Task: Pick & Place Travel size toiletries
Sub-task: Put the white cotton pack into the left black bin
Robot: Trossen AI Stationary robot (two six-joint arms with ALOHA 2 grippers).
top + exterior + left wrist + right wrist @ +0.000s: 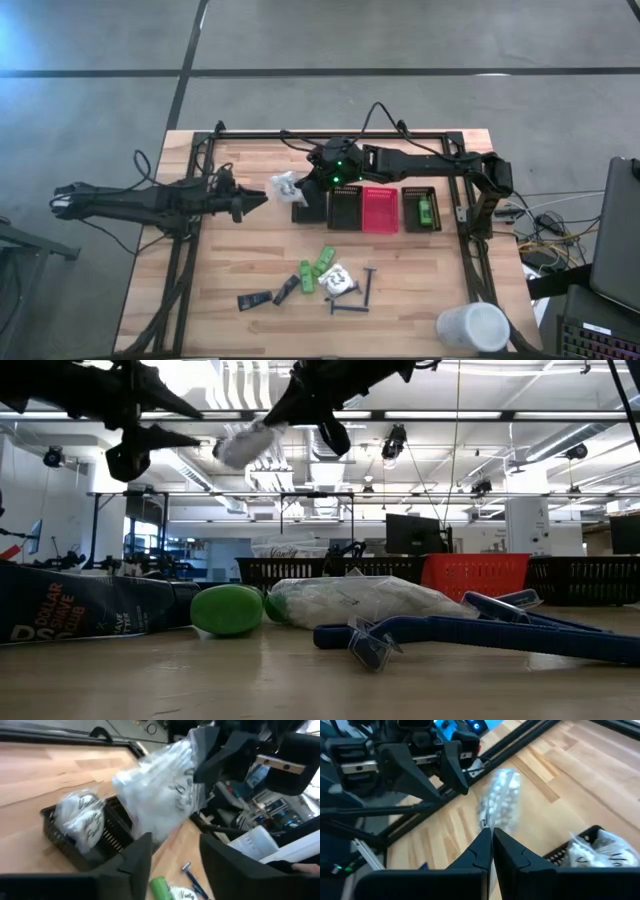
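Observation:
A white crinkly packet (285, 183) hangs in the air over the table's middle, and my right gripper (491, 837) is shut on it. My left gripper (175, 855) stands open just left of the packet (160, 790), both fingertips short of it. Another white packet (80, 820) lies in the leftmost black bin (305, 208). Green bottles (318, 266), a white packet (337, 278), razors (355, 296) and black tubes (265, 297) lie on the near part of the table. My right gripper pinches the packet's near edge (490, 820) between its two shut fingers. The fingers come from the table's right side, slanting down. The packet sticks out beyond the fingertips toward my left gripper, clear of the table and the bin.
A row of mesh bins stands at mid-table: two black (345, 208), one red (380, 210), and a black one (422, 210) holding a green bottle. A large white cup (472, 328) stands at the near right corner. A black frame (470, 215) runs round the table.

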